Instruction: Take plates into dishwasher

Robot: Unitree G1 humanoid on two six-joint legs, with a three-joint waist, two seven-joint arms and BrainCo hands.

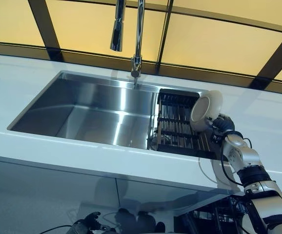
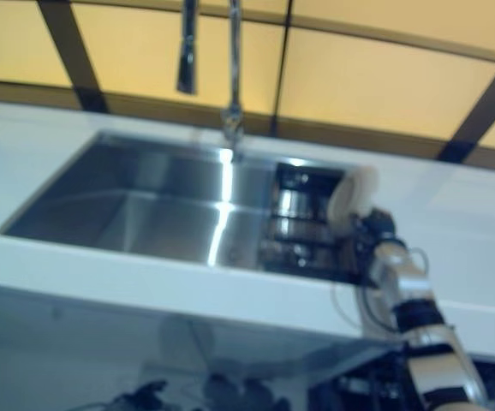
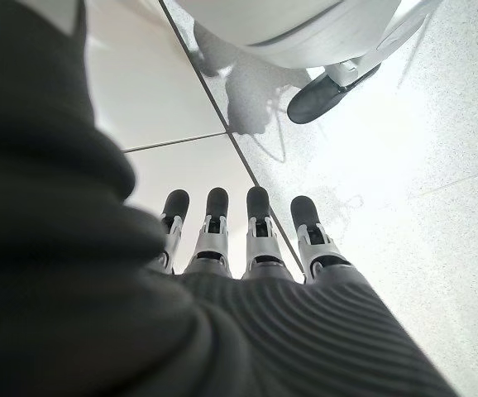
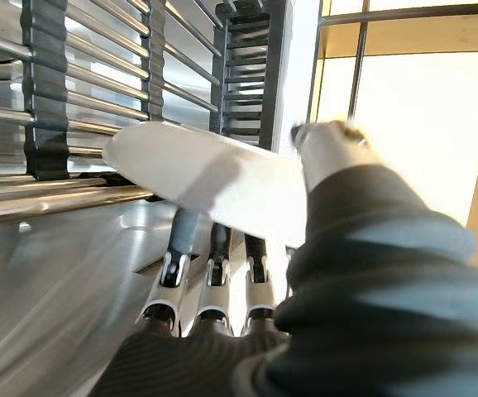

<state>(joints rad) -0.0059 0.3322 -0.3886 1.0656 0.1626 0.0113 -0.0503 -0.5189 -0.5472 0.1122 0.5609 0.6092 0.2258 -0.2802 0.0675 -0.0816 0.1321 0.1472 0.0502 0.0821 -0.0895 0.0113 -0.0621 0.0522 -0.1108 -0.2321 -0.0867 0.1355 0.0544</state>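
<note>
A white plate (image 1: 207,111) stands tilted on its edge at the right end of the sink, over the dark drying rack (image 1: 172,131). My right hand (image 1: 223,127) is partly open around it from the right. In the right wrist view the plate (image 4: 214,178) lies between the fingers (image 4: 181,240) beneath it and the thumb on top. My left hand (image 3: 255,240) hangs low below the counter, open and holding nothing, and also shows at the picture's bottom edge (image 1: 85,225).
A steel sink (image 1: 92,112) is set into the white counter (image 1: 43,146), with a tall faucet (image 1: 138,34) behind it. Windows run along the back. Dark wire shapes (image 1: 219,214) sit under the counter at lower right.
</note>
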